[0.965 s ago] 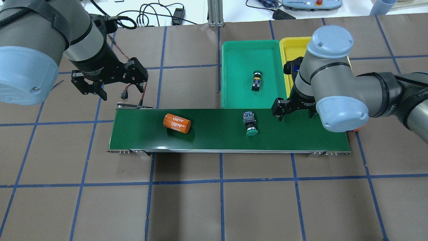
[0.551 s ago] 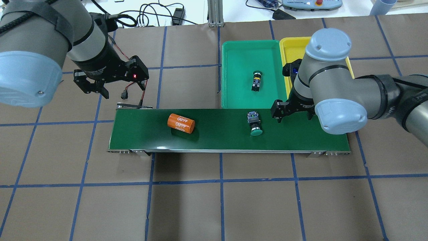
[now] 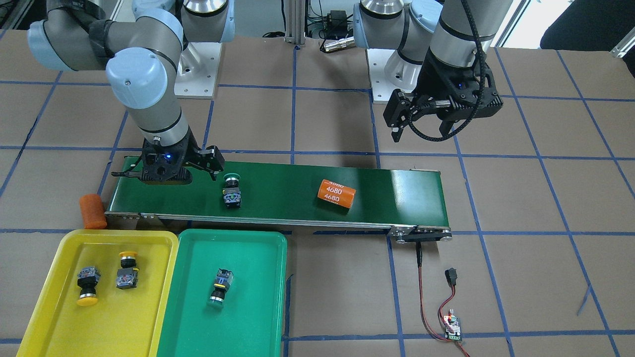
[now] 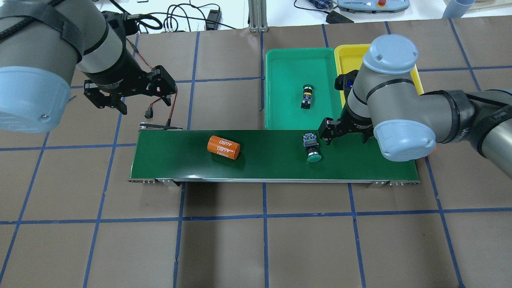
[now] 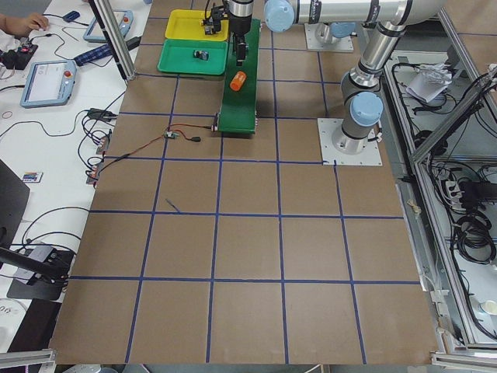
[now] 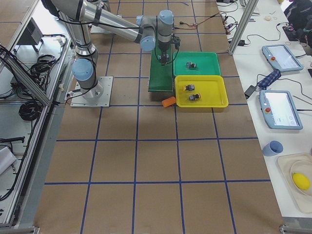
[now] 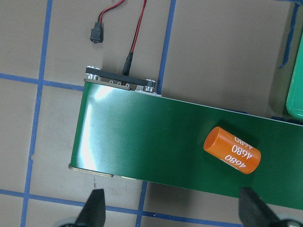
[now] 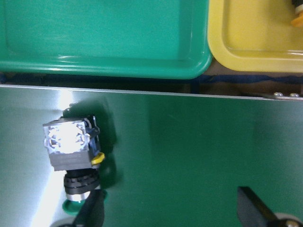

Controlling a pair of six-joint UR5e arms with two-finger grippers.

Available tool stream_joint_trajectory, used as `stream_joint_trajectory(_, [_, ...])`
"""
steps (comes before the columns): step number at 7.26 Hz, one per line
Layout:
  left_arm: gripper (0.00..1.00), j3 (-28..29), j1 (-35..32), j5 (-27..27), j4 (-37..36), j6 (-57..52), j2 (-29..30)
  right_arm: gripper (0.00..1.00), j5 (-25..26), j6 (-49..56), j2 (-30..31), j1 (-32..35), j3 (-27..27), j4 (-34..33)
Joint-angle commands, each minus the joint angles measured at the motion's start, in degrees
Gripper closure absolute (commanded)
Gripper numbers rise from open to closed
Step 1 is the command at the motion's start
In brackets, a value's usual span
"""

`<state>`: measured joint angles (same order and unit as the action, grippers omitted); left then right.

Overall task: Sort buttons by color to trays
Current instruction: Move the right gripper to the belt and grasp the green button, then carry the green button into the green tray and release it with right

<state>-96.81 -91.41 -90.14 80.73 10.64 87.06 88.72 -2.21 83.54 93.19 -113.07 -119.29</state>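
Remote check, overhead view, listed L to R.

1. L gripper [image 4: 110, 106]: above bare table past the belt's far L corner, fingers spread wide, nothing between them. Wrist cam confirms.
2. Belt [image 4: 272, 168]: long, dark green, runs L-R.
3. Orange cyl. [image 4: 223, 147]: marked 4680, lying on its side on belt, L of centre.
4. Belt button [image 4: 312, 148]: on its side on belt, R of centre. Black body, grey contact block twd the trays, round green cap twd the robot. I see a small yellow tab by the block on the R wrist cam.
5. Green tray [image 4: 280, 80]: just behind belt, touching the yellow tray's side. Holds 1 tray button [image 4: 307, 97], on its side mid-tray; green cap and yellow band seen from front cam.
6. R gripper [image 4: 346, 134]: low over belt just R of the belt button, fingers apart, holding nothing. On wrist cam one fingertip sits right by the cap.
7. Yellow tray [image 4: 348, 56]: mostly hidden by R arm here. Front cam shows 2 yellow-cap buttons in it, one [image 3: 87, 285] near another [image 3: 126, 270], apart.
8. 2nd orange cyl. [image 3: 93, 211]: on table off belt's R end.
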Motion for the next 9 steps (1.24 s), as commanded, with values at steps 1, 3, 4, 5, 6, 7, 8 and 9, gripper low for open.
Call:
stream_joint_trajectory(1, [0.00, 0.4, 0.0, 0.3, -0.2, -0.2, -0.7, 0.03, -0.6, -2.2, -2.0, 2.2, -0.1, -3.3])
stream_joint_trajectory(3, [0.00, 0.6, 0.1, 0.3, -0.1, -0.6, -1.6, 0.07, -0.7, -2.3, -3.0, 2.3, -0.3, -3.5])
stream_joint_trajectory(4, [0.00, 0.8, 0.3, 0.1, -0.1, -1.5, -1.7, 0.10, -0.7, -2.5, -3.8, 2.3, -0.6, -4.4])
stream_joint_trajectory(5, [0.00, 0.8, 0.4, 0.0, -0.1, -1.9, -1.5, 0.11, -0.7, -2.5, -4.7, 2.3, -1.4, -6.0])
stream_joint_trajectory(6, [0.00, 0.8, 0.4, -0.1, -0.1, -2.5, -1.8, 0.11, -0.6, -2.5, -5.4, 2.3, -1.8, -6.6])
stream_joint_trajectory(7, [0.00, 0.7, 0.4, -0.5, 0.7, -3.0, -2.2, 0.15, -0.6, -2.2, -5.6, 2.3, -1.8, -6.9])
stream_joint_trajectory(8, [0.00, 0.9, 0.4, -2.1, 0.8, -4.0, -2.8, 0.31, -0.5, -1.9, -5.6, 2.3, -1.8, -7.0])
stream_joint_trajectory(9, [0.00, 0.4, 0.3, -1.8, 1.6, -4.6, -2.8, 0.60, -0.4, -1.8, -5.6, 2.3, -1.5, -7.0])
